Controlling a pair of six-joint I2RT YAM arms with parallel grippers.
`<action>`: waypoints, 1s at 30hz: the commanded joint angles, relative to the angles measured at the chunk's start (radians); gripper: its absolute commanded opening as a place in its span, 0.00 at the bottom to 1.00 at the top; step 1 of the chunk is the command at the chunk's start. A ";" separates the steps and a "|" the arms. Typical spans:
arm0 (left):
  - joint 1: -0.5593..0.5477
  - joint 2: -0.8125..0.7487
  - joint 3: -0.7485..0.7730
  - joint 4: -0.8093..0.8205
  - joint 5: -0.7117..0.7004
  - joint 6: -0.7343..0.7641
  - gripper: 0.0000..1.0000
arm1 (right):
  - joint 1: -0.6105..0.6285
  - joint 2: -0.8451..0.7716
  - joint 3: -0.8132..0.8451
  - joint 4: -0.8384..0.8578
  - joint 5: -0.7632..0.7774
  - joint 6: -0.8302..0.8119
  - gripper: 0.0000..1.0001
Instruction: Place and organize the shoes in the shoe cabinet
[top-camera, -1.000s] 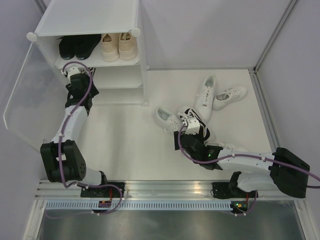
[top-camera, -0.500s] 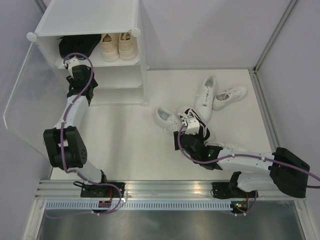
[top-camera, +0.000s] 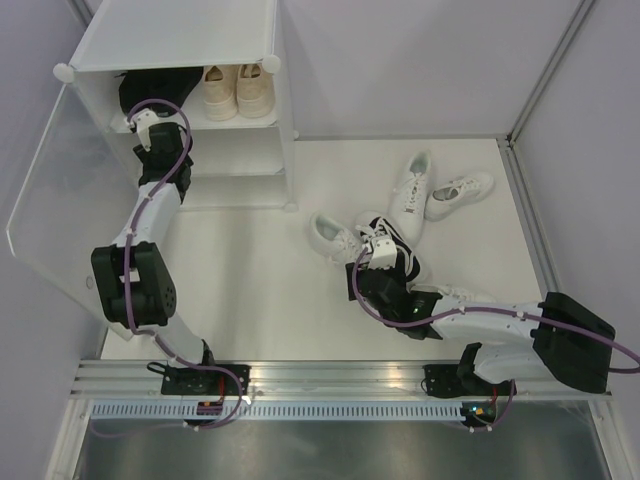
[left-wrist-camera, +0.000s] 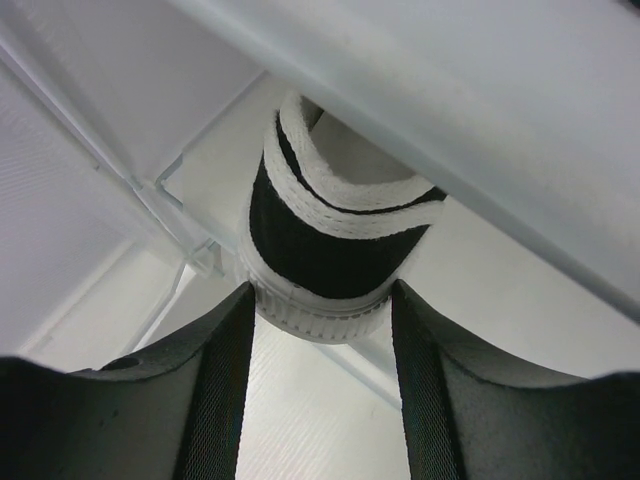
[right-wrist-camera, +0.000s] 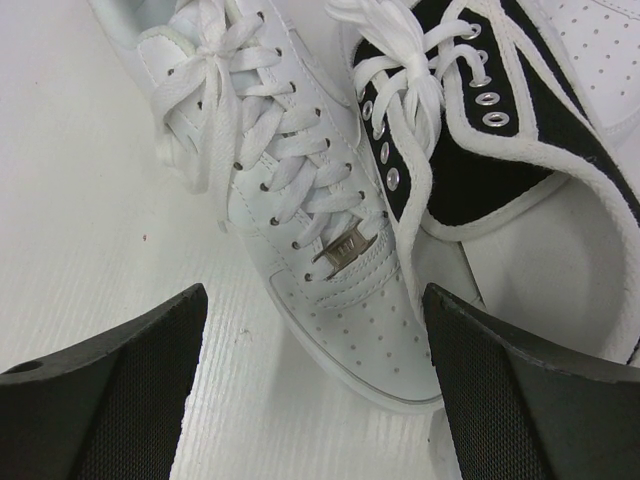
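White translucent plastic makes up the shoe cabinet, which stands at the table's far-left corner with its frosted door swung open toward the left edge. Its top tier holds a beige pair and, beside it, plain black shoes; on the tier below is a black shoe with white collar. The left end effector pinches that shoe's heel, so the step in hand looks like seating it on the tier. Next it would need to let go and back straight out.

Mid-table, toward the near edge, a white sneaker overlaps a black-and-white sneaker. Two more white shoes lie nearer the far-right corner. The right end effector hangs spread wide over the white sneaker. It must come down astride it and close.
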 joint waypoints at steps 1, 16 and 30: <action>0.023 0.100 0.077 0.111 -0.047 -0.049 0.47 | 0.001 0.024 0.000 0.009 -0.004 0.005 0.92; 0.022 0.122 0.002 0.225 -0.030 -0.043 0.61 | 0.001 0.055 0.012 0.004 -0.001 -0.001 0.92; 0.042 -0.015 -0.151 0.343 0.184 0.256 1.00 | 0.001 0.056 0.015 0.004 -0.022 0.001 0.92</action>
